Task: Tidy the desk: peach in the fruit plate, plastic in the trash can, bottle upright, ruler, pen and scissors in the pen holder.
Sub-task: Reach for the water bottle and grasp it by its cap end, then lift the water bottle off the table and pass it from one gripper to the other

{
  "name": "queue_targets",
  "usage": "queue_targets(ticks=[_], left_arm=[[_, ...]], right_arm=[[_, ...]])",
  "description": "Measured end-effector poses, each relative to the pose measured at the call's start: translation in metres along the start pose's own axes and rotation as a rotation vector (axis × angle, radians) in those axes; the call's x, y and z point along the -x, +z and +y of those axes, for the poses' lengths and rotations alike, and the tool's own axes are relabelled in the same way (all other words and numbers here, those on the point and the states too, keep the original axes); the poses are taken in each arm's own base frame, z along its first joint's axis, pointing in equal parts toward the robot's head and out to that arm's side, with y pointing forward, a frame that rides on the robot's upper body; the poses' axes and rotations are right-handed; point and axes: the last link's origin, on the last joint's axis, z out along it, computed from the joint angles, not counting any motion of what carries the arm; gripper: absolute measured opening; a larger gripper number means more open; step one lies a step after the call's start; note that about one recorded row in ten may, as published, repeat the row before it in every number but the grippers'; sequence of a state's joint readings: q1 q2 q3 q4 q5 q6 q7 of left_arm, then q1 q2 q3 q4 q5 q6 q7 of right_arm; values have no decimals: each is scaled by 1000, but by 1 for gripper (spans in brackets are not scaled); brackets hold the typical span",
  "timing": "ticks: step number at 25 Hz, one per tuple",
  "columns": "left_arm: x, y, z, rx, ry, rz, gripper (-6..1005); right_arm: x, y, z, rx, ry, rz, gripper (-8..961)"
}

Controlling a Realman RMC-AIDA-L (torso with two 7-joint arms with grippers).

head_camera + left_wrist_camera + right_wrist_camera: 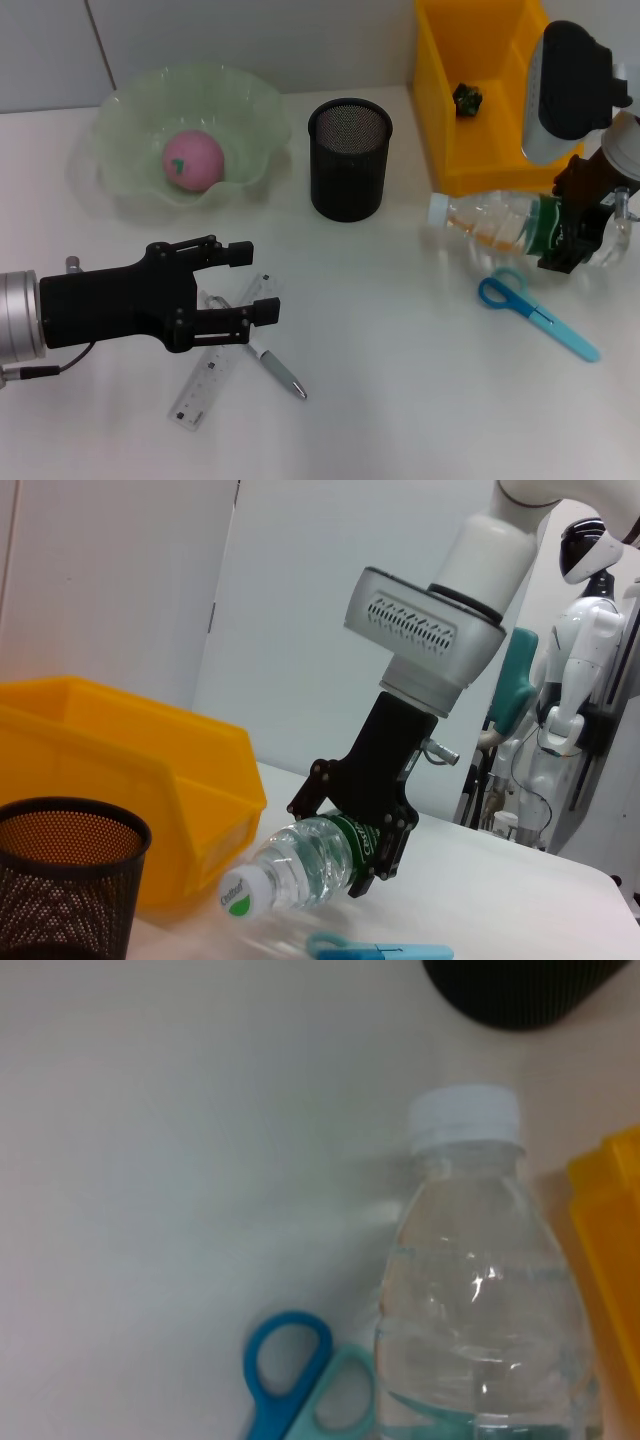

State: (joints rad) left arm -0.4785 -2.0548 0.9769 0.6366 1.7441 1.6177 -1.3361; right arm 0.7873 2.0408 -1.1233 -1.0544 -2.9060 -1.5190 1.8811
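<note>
Bottle point(500, 225) step in hand: right tool point(578, 232) clamped on its labelled middle, cap-end seemingly low. Next: rotate upright, set on desk point(400, 380). Left tool point(250, 283) open, empty.

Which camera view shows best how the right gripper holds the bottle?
The left wrist view: the right gripper clamps the tilted bottle at its label. The head view shows the grasp partly hidden; the right wrist view shows the bottle but not the gripper.

desk point(400, 400) front-centre open | trash can point(470, 100) just behind bottle point(500, 225) | scissors point(535, 312) just in front | pen holder point(349, 158) left of bottle cap, small gap
</note>
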Motion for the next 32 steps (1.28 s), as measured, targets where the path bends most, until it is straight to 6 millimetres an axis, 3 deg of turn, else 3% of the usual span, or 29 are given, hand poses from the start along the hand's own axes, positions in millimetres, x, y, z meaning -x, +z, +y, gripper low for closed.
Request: queue_targets(ticks=[22, 32], left_arm=[[-3, -13, -6, -58, -10, 53, 825], [-12, -31, -10, -152, -74, 284, 825]], right_arm=[[10, -15, 21, 97, 14, -476, 784], [4, -23, 33, 94, 66, -865, 786]])
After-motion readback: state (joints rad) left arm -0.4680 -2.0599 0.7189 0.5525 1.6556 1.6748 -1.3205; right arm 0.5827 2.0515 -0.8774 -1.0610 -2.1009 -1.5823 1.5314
